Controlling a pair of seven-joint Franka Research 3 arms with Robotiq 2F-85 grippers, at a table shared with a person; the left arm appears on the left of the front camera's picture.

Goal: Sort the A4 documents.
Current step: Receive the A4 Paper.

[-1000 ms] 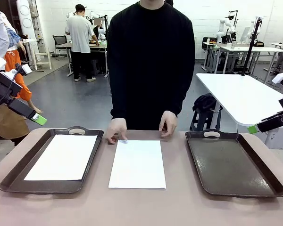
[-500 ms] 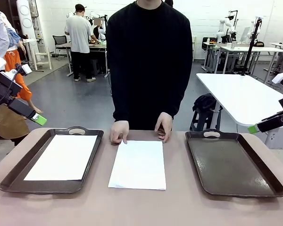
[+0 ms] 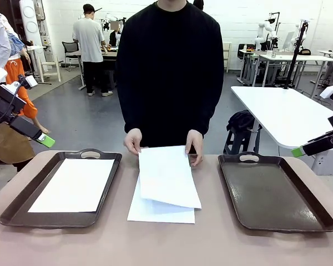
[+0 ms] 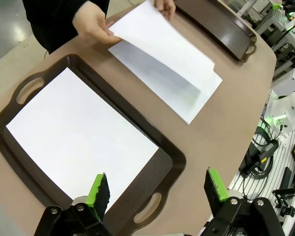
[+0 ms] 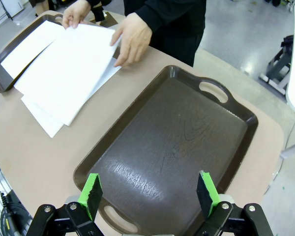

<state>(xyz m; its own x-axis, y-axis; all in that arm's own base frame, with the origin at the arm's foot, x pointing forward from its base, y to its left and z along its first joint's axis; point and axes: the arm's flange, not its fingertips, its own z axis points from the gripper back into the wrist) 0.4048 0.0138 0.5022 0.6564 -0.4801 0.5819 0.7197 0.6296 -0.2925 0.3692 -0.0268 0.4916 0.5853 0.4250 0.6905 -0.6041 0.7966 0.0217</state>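
A small stack of A4 documents [image 3: 155,213] lies on the table's middle. A person's hands [image 3: 195,145] hold the top sheet [image 3: 167,177] by its far edge, lifted and tilted off the stack; the same sheet [image 4: 162,46] also shows in the left wrist view. Another white sheet [image 3: 73,184] lies flat in the left brown tray [image 3: 22,208]. My left gripper [image 4: 157,189] hovers open above that tray's near end. My right gripper [image 5: 150,191] hovers open above the bare right tray [image 5: 177,142], holding nothing.
Both handled trays flank the stack, the right one [image 3: 275,191] with nothing in it. The person stands at the far edge, between the trays. In the front view both arms sit high at the picture's sides. A white table stands behind on the right.
The person's hands have raised the far edge of the top sheet, which lay flat on the stack before. Neither gripper has moved.
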